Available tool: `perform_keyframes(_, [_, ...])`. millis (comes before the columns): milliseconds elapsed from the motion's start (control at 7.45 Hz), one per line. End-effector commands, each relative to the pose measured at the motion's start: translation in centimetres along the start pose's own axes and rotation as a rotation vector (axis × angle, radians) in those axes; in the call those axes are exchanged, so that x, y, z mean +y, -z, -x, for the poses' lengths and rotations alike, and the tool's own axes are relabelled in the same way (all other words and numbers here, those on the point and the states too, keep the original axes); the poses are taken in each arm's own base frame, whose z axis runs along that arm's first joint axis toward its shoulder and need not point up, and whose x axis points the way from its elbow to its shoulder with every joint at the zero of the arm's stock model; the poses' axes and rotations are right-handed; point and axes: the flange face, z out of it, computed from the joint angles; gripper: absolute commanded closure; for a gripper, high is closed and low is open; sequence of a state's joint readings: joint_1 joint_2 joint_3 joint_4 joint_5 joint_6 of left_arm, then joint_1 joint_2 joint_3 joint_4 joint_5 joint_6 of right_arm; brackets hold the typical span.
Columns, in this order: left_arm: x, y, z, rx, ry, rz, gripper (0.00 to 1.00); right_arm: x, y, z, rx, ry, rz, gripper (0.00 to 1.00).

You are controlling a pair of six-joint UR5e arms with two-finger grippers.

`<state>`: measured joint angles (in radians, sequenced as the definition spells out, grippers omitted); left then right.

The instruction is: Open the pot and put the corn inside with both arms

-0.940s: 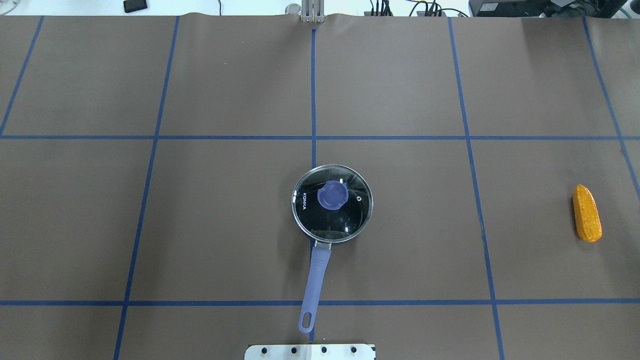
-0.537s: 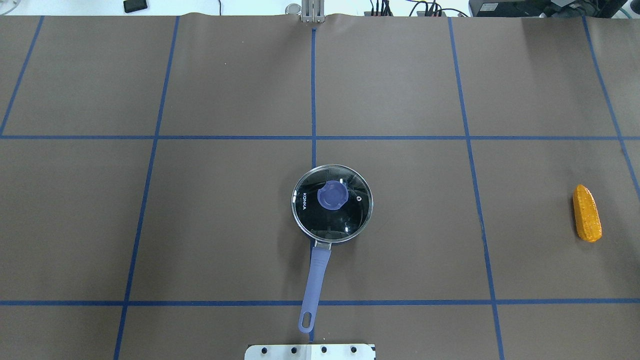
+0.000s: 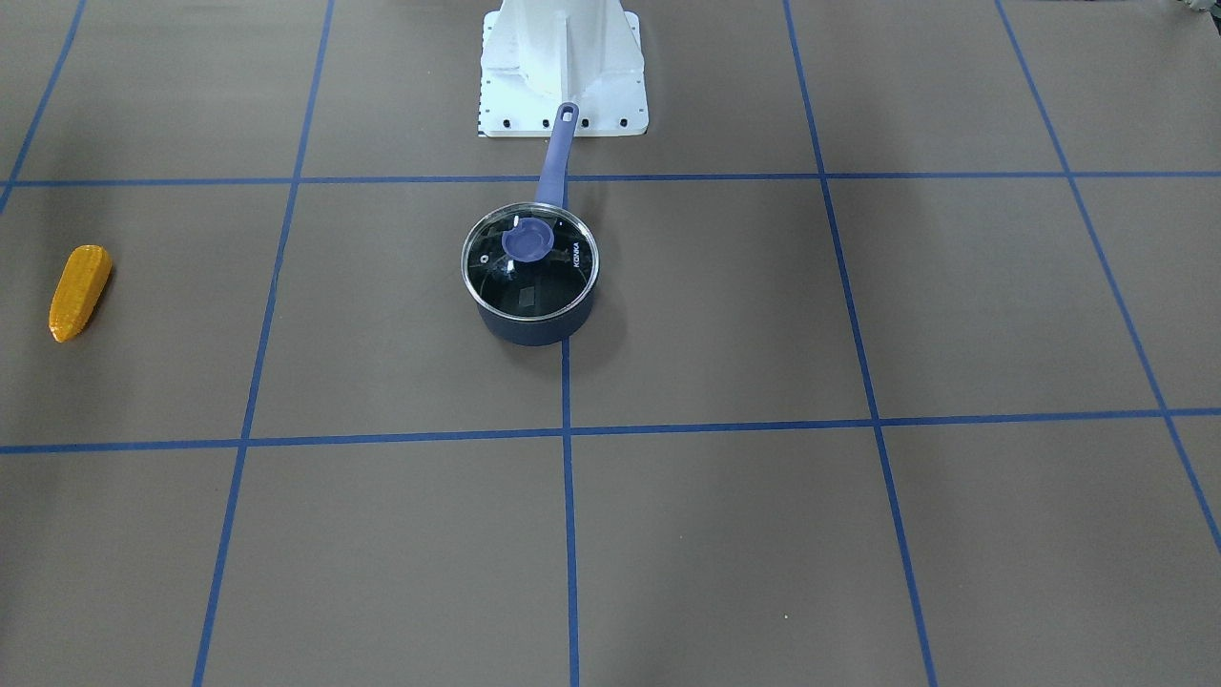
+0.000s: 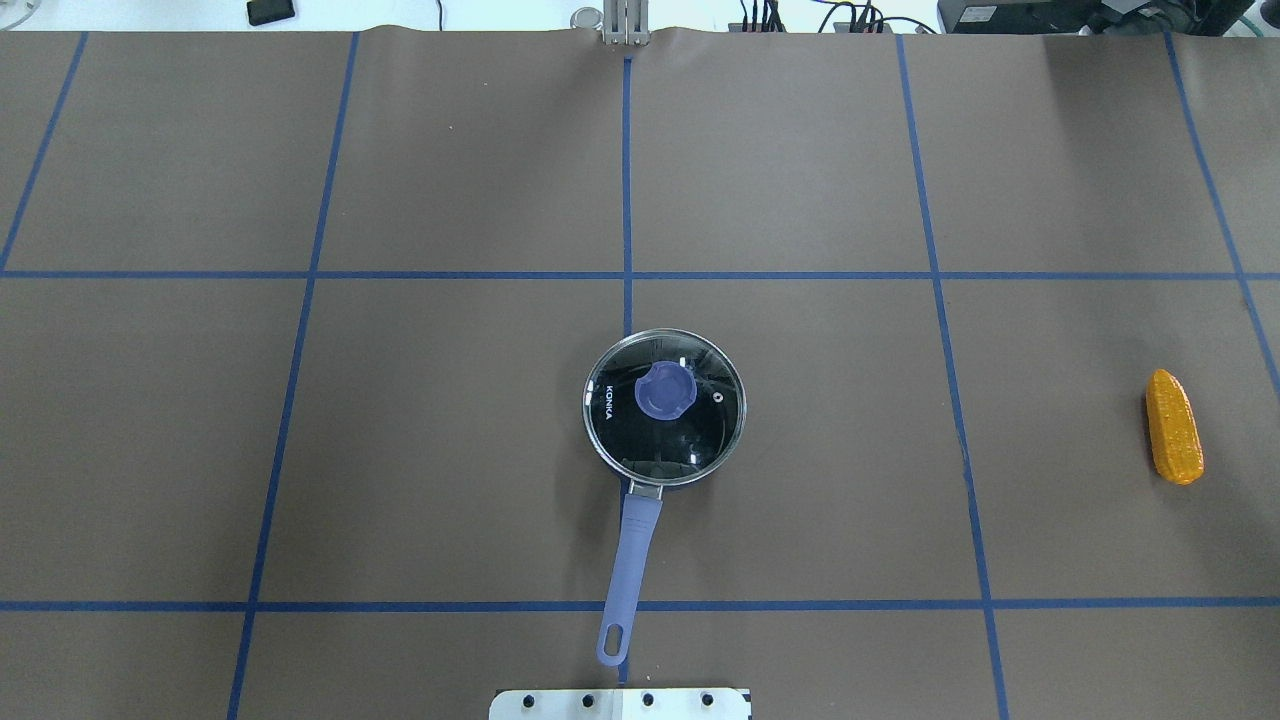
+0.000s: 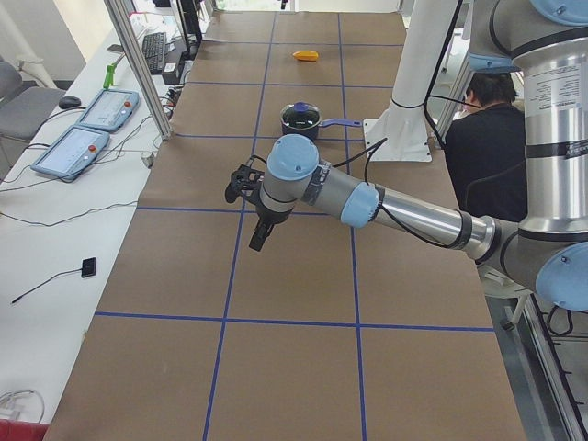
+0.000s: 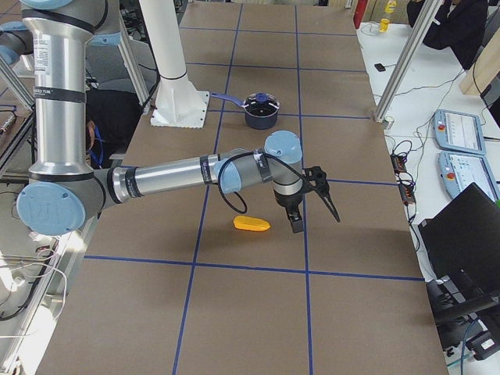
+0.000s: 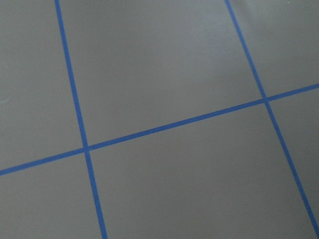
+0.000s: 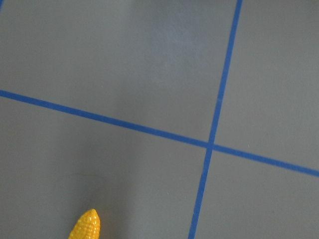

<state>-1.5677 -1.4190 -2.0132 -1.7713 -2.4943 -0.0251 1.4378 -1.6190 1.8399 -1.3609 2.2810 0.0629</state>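
Note:
A dark pot (image 4: 610, 440) with a glass lid (image 4: 700, 425) and a blue knob (image 4: 663, 391) stands shut at the table's middle, its blue handle (image 4: 630, 565) pointing toward the robot base. It also shows in the front view (image 3: 530, 320). The orange-yellow corn (image 4: 1173, 427) lies far to the right, also in the front view (image 3: 79, 292) and the right wrist view (image 8: 84, 226). My right gripper (image 6: 314, 215) hovers high above the table, off to the side of the corn (image 6: 251, 224). My left gripper (image 5: 250, 216) hangs over bare table, far from the pot (image 5: 301, 118). I cannot tell whether either is open or shut.
The white base pedestal (image 3: 563, 67) stands just behind the pot's handle. Blue tape lines grid the brown table cover. A person (image 5: 487, 119) sits behind the robot. Teach pendants (image 5: 92, 110) lie on the side bench beyond the table edge.

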Motion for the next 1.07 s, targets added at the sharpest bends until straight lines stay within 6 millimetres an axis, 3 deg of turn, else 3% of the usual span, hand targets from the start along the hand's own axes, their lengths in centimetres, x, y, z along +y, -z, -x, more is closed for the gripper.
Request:
perform_keyframes(0, [-2.8,-3.2,-4.8,0.07,-0.039,0.019,0.01,-1.0,-0.3,2.3,-0.062,0.039,-0.016,0.0])
perform_keyframes(134, [-5.6,-4.9,-8.5,0.096,0.072,0.035,0.0,-1.0,-0.5,2.2,-0.064,0.036,-0.012,0.0])
perform_keyframes(268, [-7.5,-7.7,-12.3,0.071,0.1,0.052,0.0,-0.7,-0.6,2.1,-0.065,0.032,-0.008,0.0])
perform_keyframes(403, [-8.8,-11.8,-16.9,0.018,0.099,0.064,0.0,-0.5,-0.7,2.0,-0.066,0.03,-0.005,0.0])
perform_keyframes(671, [-12.8,-16.3,-28.3,0.002,0.126,0.127,0.0,-0.3,-0.7,1.9,-0.065,0.028,-0.003,0.0])
perform_keyframes(805, [-14.3,-17.7,-35.0,-0.038,0.156,0.161,0.0,-0.2,-0.8,1.8,-0.064,0.026,-0.001,0.0])
perform_keyframes(940, [-14.5,-19.2,-42.9,-0.062,0.181,0.191,0.0,-0.3,-0.8,1.9,-0.064,0.027,-0.002,0.0])
